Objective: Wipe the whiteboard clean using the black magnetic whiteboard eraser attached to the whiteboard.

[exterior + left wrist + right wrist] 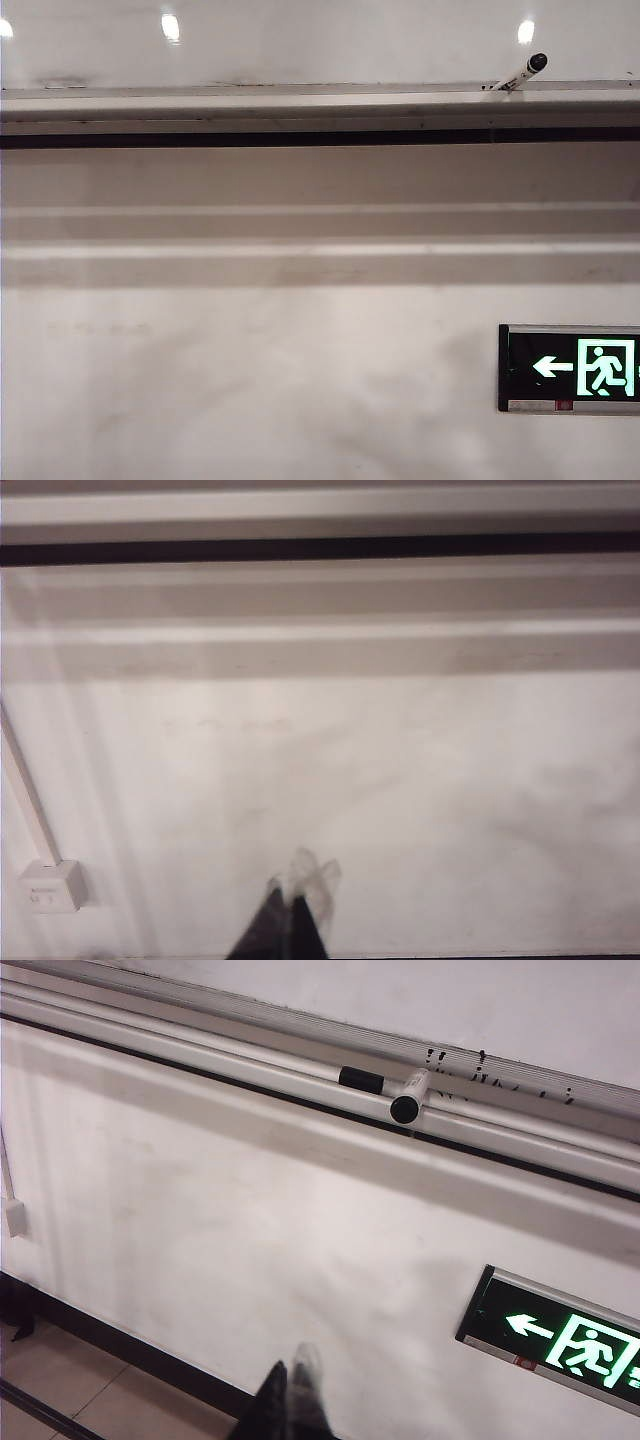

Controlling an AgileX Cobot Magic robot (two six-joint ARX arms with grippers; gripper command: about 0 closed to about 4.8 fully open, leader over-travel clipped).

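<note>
Both hands closed and empty, low before the wall.
Left hand (297,900) and right hand (290,1385) face the wall under the whiteboard (300,40); no eraser in view, so a blind reach may knock the marker (522,72).

Dim, soft frames; ceiling-light glare on the whiteboard (300,40); blurred left pincer (298,900) tips.
</note>
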